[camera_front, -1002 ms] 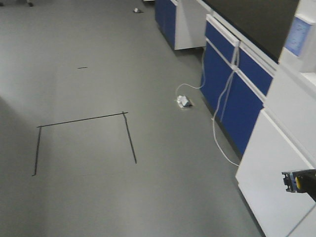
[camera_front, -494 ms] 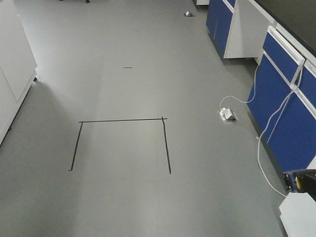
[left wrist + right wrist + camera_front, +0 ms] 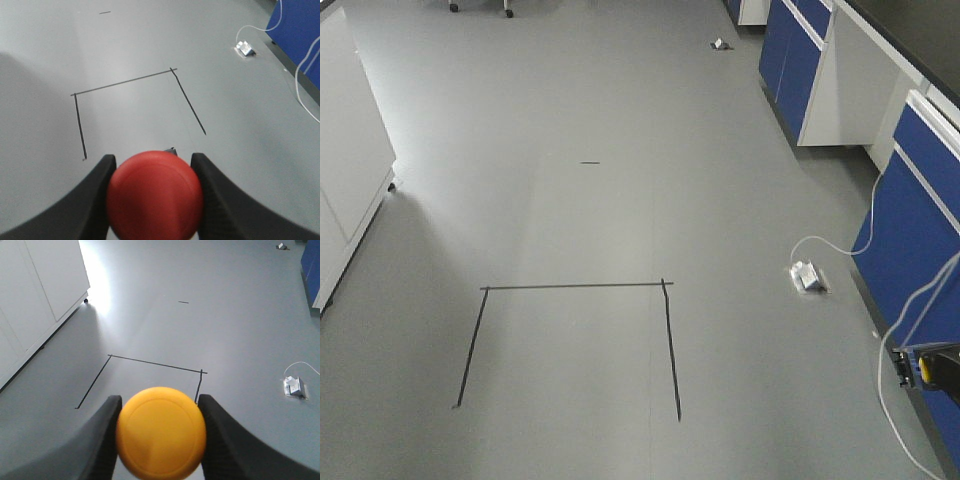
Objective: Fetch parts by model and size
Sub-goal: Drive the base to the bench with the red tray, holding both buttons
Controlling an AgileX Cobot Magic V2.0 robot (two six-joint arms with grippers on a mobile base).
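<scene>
Left gripper point(image 3: 152, 159): closed on the red-capped push-button switch point(image 3: 154, 195); black fingers point(image 3: 97, 192) curved inward, pressed against both sides of the cap
Right gripper point(image 3: 159, 399): closed on the yellow-capped push-button switch point(image 3: 161, 432); black fingers point(image 3: 102, 437) touching both sides of the cap
Wrists: both raised; pointed forward and downward

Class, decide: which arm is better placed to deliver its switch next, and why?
Neither has a clear edge. The left gripper grips the red switch, and the right gripper the yellow switch. Ahead shows only floor with a tape outline, no drop-off point.
</scene>
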